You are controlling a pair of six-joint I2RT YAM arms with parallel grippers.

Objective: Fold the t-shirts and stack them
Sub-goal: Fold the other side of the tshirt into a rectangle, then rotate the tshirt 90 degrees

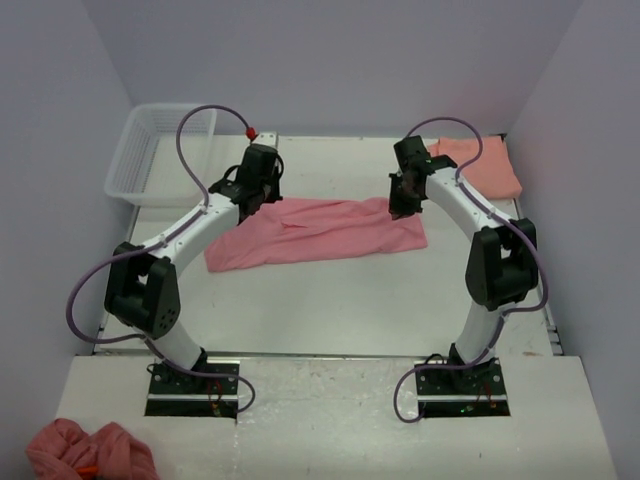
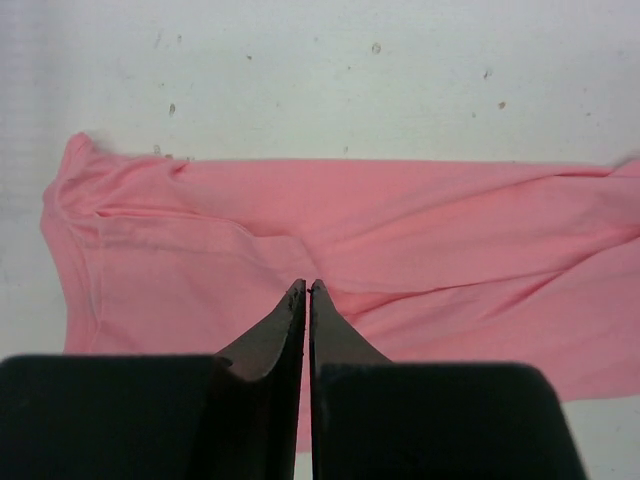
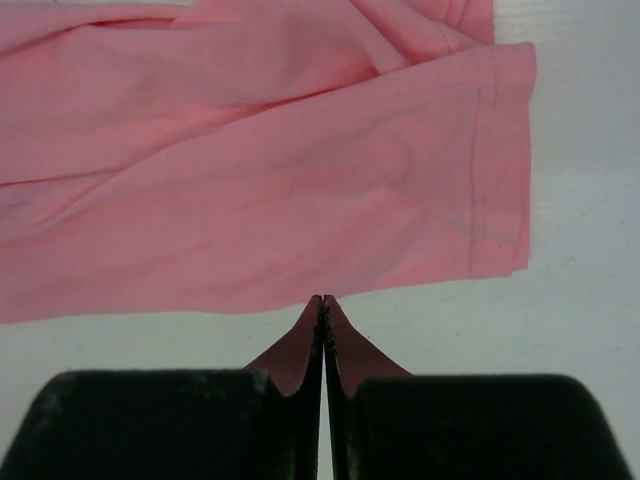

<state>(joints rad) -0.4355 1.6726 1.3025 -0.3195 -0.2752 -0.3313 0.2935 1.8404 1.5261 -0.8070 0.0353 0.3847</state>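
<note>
The rose-pink t-shirt (image 1: 320, 232) lies folded into a long band across the middle of the table. It also shows in the left wrist view (image 2: 400, 230) and the right wrist view (image 3: 260, 180). The salmon-orange t-shirt (image 1: 482, 166) lies folded at the back right corner. My left gripper (image 1: 255, 197) hovers over the pink shirt's left end, jaws shut with no cloth between them (image 2: 303, 288). My right gripper (image 1: 403, 203) is over the shirt's right end, jaws shut and empty, its tips (image 3: 322, 299) at the shirt's edge near a hemmed sleeve (image 3: 495, 150).
A white mesh basket (image 1: 150, 150) stands at the back left. A bundle of pink cloth (image 1: 90, 452) lies on the near ledge at the bottom left, outside the table. Grey walls close in the back and both sides.
</note>
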